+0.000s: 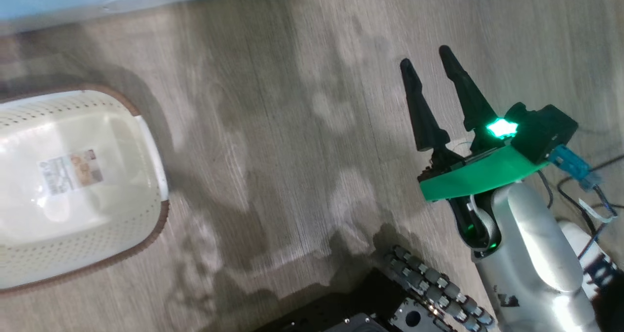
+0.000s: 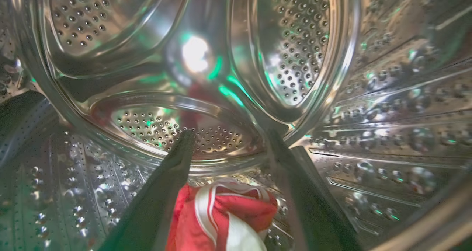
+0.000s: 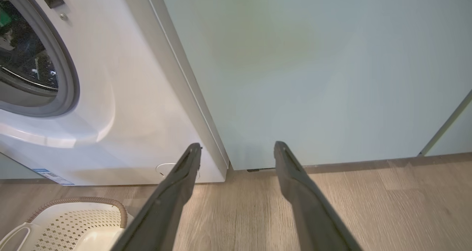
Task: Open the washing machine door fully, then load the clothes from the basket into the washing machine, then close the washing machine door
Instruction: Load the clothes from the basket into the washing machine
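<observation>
Loading looks done | clothes [image 2: 225, 218] in washing machine [image 3: 129, 96], basket [image 1: 97, 103] empty | left tool [image 2: 230, 135], right tool [image 1: 425, 58] both spread, released | door not shut yet

White and green glare flares inside the washing machine [image 2: 295, 41]. The head view is blurred; soft shadows cross the floor [image 1: 302, 127].

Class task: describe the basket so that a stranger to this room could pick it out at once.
Find the big white washing machine beside the pale teal cabinet. On the wooden floor in front of it stands the basket. Unlike its plain, smooth neighbours, it is cream plastic with perforated sides and a brown rim.
</observation>
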